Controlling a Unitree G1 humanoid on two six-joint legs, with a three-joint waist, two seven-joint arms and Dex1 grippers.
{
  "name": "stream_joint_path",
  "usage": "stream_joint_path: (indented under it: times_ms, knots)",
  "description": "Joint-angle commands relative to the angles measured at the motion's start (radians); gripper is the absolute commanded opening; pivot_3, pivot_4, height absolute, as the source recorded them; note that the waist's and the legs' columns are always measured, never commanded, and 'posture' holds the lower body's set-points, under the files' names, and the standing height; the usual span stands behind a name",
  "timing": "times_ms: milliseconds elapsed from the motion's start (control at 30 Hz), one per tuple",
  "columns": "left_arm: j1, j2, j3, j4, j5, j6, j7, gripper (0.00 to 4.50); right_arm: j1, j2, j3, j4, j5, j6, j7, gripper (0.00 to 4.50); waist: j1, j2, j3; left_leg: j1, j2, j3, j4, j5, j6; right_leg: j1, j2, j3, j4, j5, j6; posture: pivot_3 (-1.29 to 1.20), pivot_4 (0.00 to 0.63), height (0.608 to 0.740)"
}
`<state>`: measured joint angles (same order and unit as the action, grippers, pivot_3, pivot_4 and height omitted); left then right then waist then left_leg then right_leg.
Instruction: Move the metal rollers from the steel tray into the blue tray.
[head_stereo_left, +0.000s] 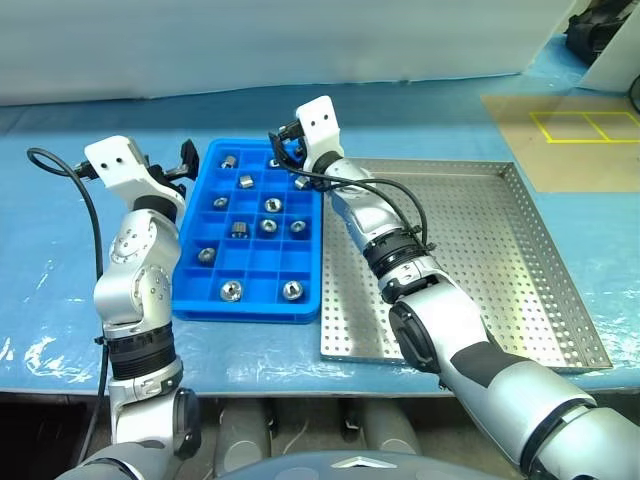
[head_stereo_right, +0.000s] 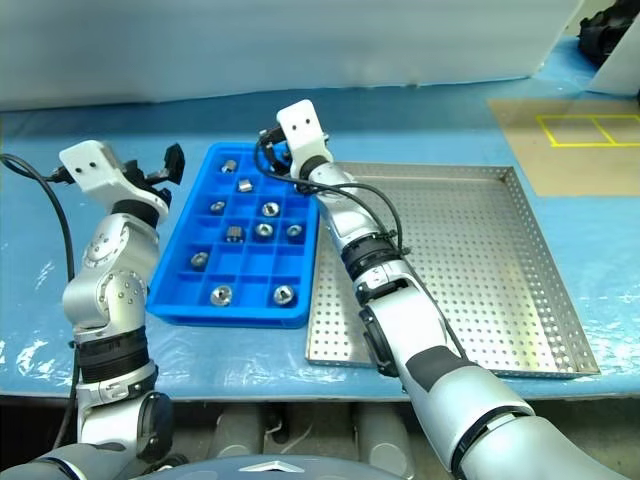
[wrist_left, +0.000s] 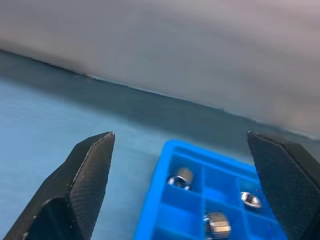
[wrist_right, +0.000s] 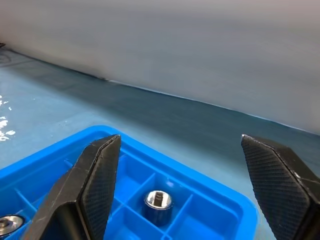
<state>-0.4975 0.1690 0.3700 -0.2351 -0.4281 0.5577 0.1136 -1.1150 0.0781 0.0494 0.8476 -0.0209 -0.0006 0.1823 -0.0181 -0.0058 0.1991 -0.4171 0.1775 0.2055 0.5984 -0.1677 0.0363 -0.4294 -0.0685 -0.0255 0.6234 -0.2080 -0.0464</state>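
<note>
The blue tray (head_stereo_left: 250, 312) lies on the blue-covered table, with several metal rollers (head_stereo_left: 231, 290) standing in its compartments. To its right lies the steel tray (head_stereo_left: 480, 250); I see no roller on its perforated floor, and my right arm crosses its left part. My right gripper (head_stereo_left: 284, 140) hovers open over the blue tray's far right corner, with nothing between its fingers (wrist_right: 100, 175) and one roller (wrist_right: 158, 200) below. My left gripper (head_stereo_left: 185, 160) is open and empty just off the blue tray's far left corner, with rollers (wrist_left: 181, 177) ahead of it.
A brown board with yellow taped squares (head_stereo_left: 585, 125) lies at the back right. A black cable (head_stereo_left: 60, 165) loops off my left wrist. A white backdrop (head_stereo_left: 250, 40) closes off the table's far edge. A dark object (head_stereo_left: 595, 30) sits at the far right corner.
</note>
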Motion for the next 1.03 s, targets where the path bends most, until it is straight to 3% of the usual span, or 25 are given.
stream_joint_path:
  times_ms: [33,300,567,1033]
  knots:
    - [-0.024,0.020,-0.007,0.015,0.007,0.002,-0.007,4.46,0.013,0.006,0.003,-0.078,0.001,-0.009,-0.009,3.93,-0.001,0.000,0.000,0.000,0.000,0.000,0.000,0.000,0.000,0.000,0.000,0.000,0.000,0.000,0.000,-0.26,0.150,0.740]
    - [-0.097,0.014,-0.056,0.134,0.022,-0.028,-0.045,4.46,0.067,-0.035,-0.008,-0.168,-0.011,0.026,-0.050,3.93,-0.013,0.000,0.000,-0.001,0.000,0.001,0.000,0.000,0.000,0.000,0.001,0.001,-0.001,0.000,0.000,-0.44,0.150,0.740]
    - [-0.170,0.013,-0.091,0.237,0.024,-0.040,-0.111,4.46,0.188,-0.055,0.003,-0.333,-0.014,0.114,-0.078,3.93,-0.066,-0.001,0.000,-0.001,0.000,0.001,0.000,0.000,0.001,0.000,0.001,0.001,-0.001,0.000,0.000,-0.51,0.150,0.740]
    - [-0.109,-0.008,-0.091,0.125,-0.012,0.045,-0.099,4.46,0.236,-0.070,0.018,-0.409,-0.022,0.166,-0.087,3.93,-0.144,-0.001,0.000,-0.003,0.000,0.000,0.002,0.000,0.004,0.000,0.002,0.000,-0.002,0.000,0.000,-0.48,0.150,0.740]
